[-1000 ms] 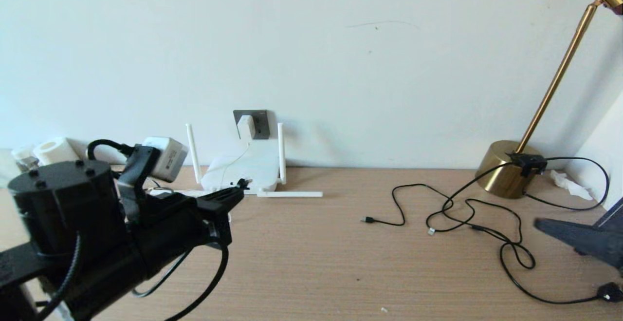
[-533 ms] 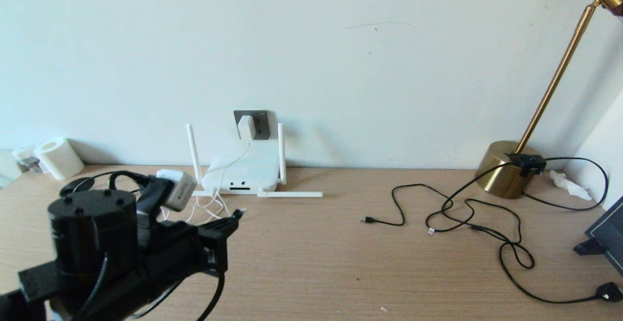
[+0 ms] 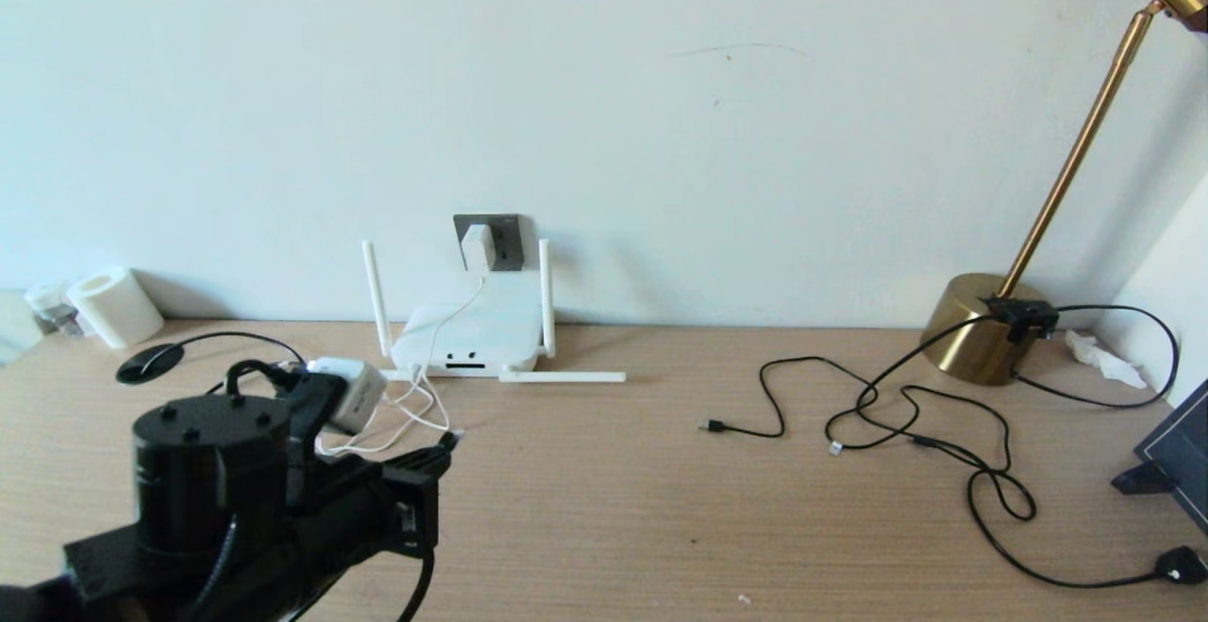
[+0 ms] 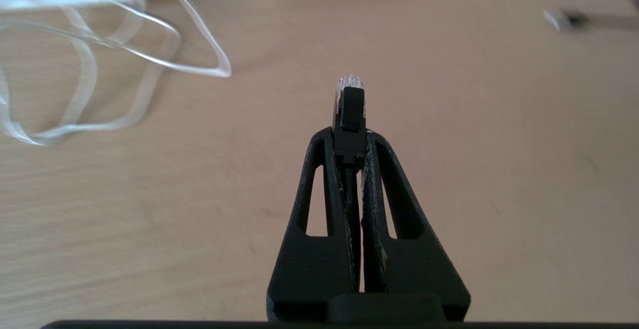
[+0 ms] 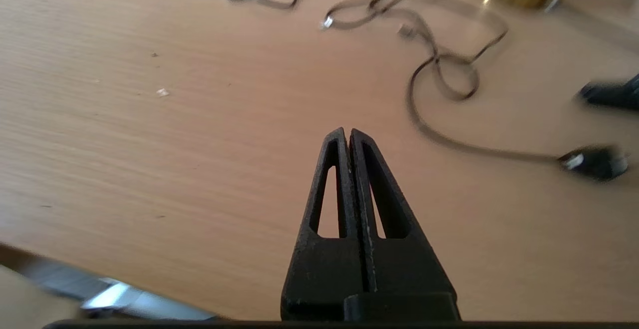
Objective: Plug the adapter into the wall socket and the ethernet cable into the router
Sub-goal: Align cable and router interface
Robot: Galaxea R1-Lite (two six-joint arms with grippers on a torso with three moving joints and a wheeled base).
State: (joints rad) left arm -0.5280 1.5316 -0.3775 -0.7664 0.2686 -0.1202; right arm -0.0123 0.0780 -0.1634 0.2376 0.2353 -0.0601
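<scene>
No text, brand or number can be read anywhere. The white camera block (image 3: 351,393) left of the router (image 3: 469,334) bears a grey label, too small to make out.

Wood desk (image 3: 661,509), white wall (image 3: 661,112)

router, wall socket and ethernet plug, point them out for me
router (image 3: 477,331), head view, on its flat white top.
wall socket (image 3: 510,237), head view, on the bare grey plate.
ethernet plug (image 4: 349,112), left wrist view, on the black clip past the fingertips.
</scene>
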